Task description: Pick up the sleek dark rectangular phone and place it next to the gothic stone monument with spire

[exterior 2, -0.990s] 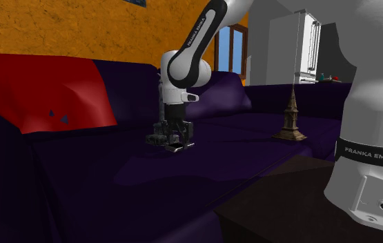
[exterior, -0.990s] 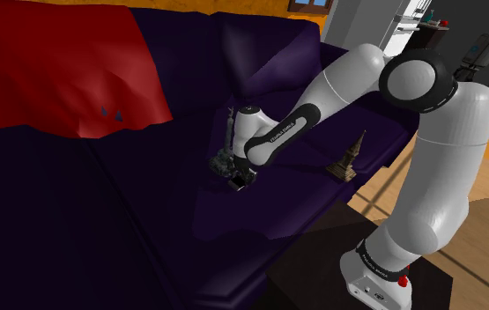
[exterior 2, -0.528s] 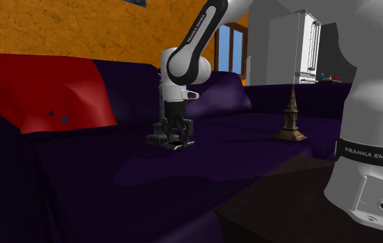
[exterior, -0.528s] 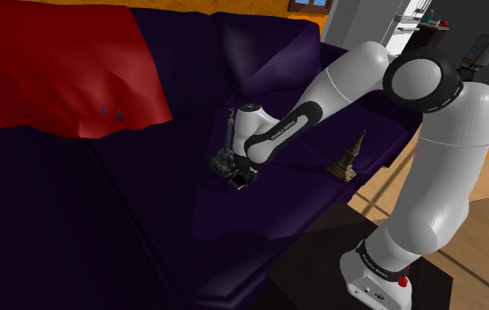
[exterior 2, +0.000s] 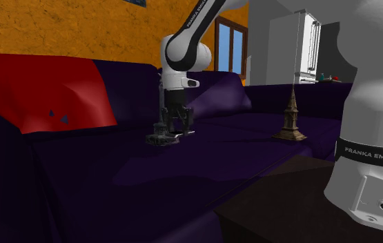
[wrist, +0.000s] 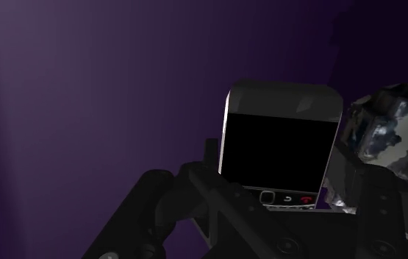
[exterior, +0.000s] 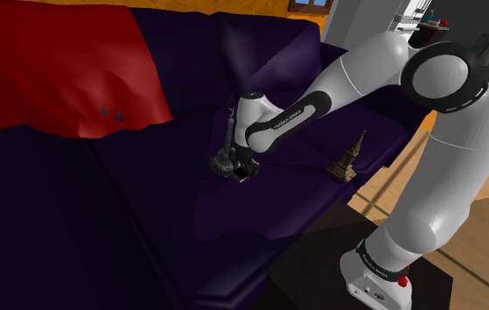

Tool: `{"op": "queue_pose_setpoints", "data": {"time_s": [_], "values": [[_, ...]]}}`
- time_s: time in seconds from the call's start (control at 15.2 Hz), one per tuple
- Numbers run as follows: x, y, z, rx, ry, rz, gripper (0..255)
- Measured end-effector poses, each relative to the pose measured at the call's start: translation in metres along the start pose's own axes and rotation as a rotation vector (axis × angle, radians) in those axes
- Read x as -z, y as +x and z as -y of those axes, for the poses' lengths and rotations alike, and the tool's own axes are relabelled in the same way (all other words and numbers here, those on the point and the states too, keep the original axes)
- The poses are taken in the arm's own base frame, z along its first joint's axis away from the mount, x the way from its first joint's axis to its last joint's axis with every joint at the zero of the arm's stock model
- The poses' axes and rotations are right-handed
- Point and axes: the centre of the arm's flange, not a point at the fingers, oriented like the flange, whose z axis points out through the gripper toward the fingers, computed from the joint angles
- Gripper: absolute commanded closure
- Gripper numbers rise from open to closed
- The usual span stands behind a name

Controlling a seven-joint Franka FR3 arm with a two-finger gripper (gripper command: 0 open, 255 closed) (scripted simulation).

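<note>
My gripper [exterior 2: 174, 125] holds the phone [wrist: 281, 140] between its fingers, beside the monument [wrist: 389, 136]. If I drift toward the monument on leaving, a finger or the phone could topple it.

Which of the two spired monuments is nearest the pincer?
The grey stone monument, right beside the pincer; the brown one stands well away.
</note>
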Motion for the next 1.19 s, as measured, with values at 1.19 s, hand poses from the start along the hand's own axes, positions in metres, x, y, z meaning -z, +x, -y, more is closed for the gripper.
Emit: {"op": "queue_pose_setpoints", "data": {"time_s": [1.19], "values": [[0.095, 0.002, -0.005, 0.0, 0.0, 0.0, 255]]}}
